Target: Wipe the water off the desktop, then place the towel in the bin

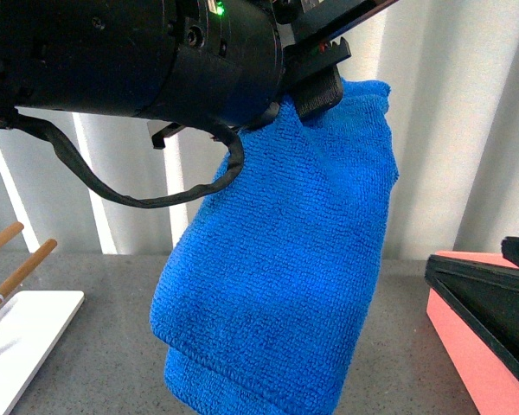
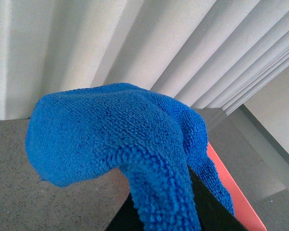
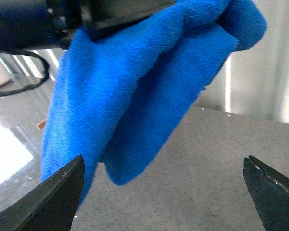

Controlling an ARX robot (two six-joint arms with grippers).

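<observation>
My left jaws are clamped shut on the towel (image 1: 285, 259), gripping it by its top edge, up in the upper centre of the front view. The towel hangs straight down from there in a thick blue fold through the middle of the frame, and its lower end runs out past the bottom edge. My own wrist view shows the cloth bunched right over one black finger (image 2: 204, 211), pile and all. A black cable (image 1: 138, 197) loops under my left arm at upper left.

My right jaws are spread wide with nothing between them. They sit at the lower right, over the near corner of the bin (image 1: 476, 363). The towel hangs ahead of them and a little to one side, not touching them, with the grey worktop (image 1: 112, 346) beneath. The bin stands lower right of the towel. At the lower left is the white stand (image 1: 26, 337) with its wooden pegs (image 1: 22, 272). The pale curtain (image 1: 450, 130) fills the background.
</observation>
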